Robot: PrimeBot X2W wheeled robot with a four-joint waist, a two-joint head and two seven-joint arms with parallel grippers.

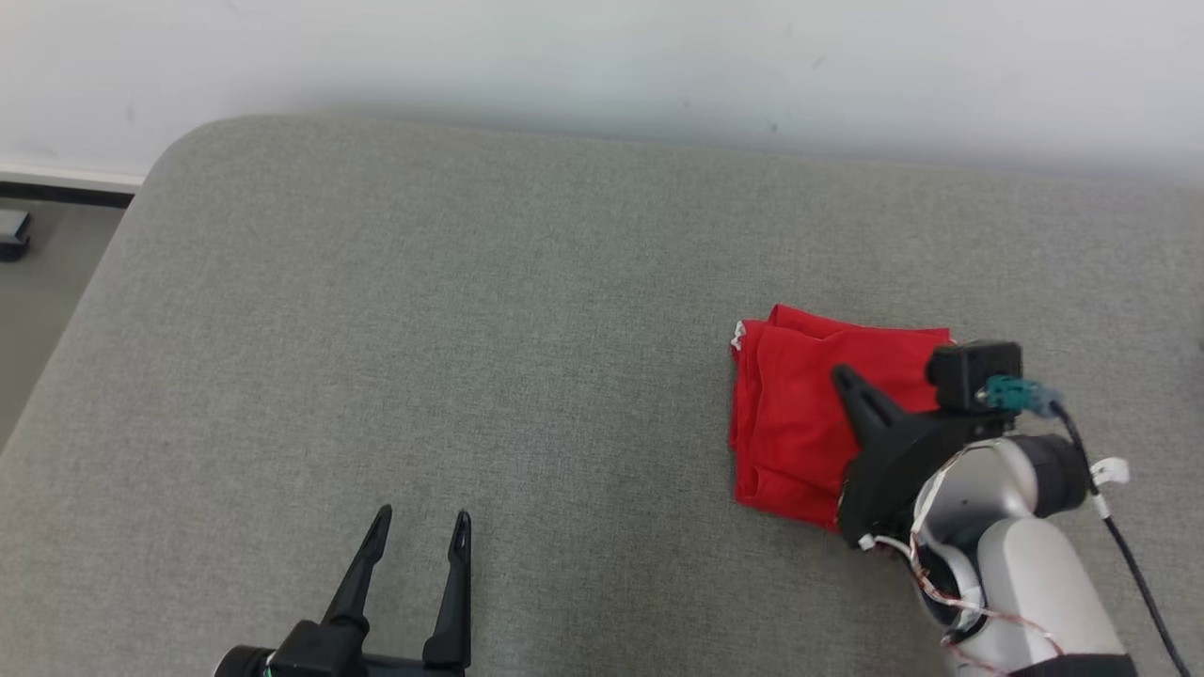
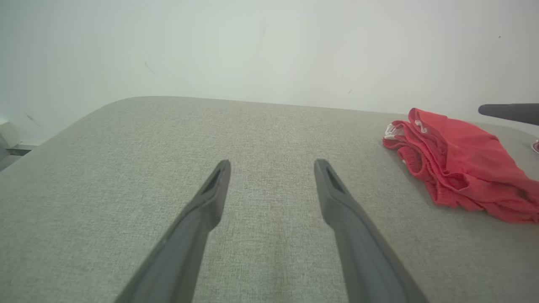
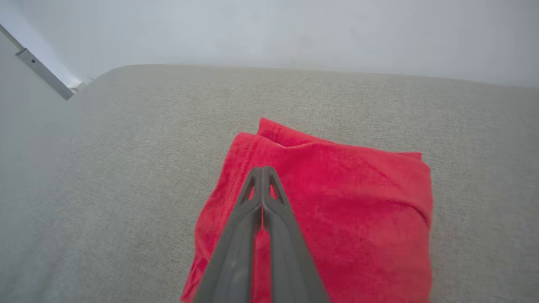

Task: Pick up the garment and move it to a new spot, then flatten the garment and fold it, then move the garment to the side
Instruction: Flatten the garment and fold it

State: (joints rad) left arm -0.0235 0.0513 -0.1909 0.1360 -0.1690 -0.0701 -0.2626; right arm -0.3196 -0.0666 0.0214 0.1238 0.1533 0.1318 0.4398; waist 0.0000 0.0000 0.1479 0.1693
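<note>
A red garment (image 1: 800, 414) lies folded into a small rectangle on the right side of the grey fabric surface (image 1: 470, 282), white trim showing at its far left corner. My right gripper (image 1: 842, 376) hovers just over the garment's middle, fingers shut together with nothing between them. The right wrist view has the shut tips (image 3: 262, 169) above the red cloth (image 3: 358, 202). My left gripper (image 1: 420, 519) stands open near the front edge, well left of the garment and holding nothing. In the left wrist view its fingers (image 2: 273, 164) are spread over bare fabric, the garment (image 2: 459, 168) off to the right.
A pale wall (image 1: 602, 56) runs along the surface's far edge. The surface's rounded corner is at the back left, with floor and a dark object (image 1: 11, 235) beyond it. Wide bare fabric lies between the two grippers.
</note>
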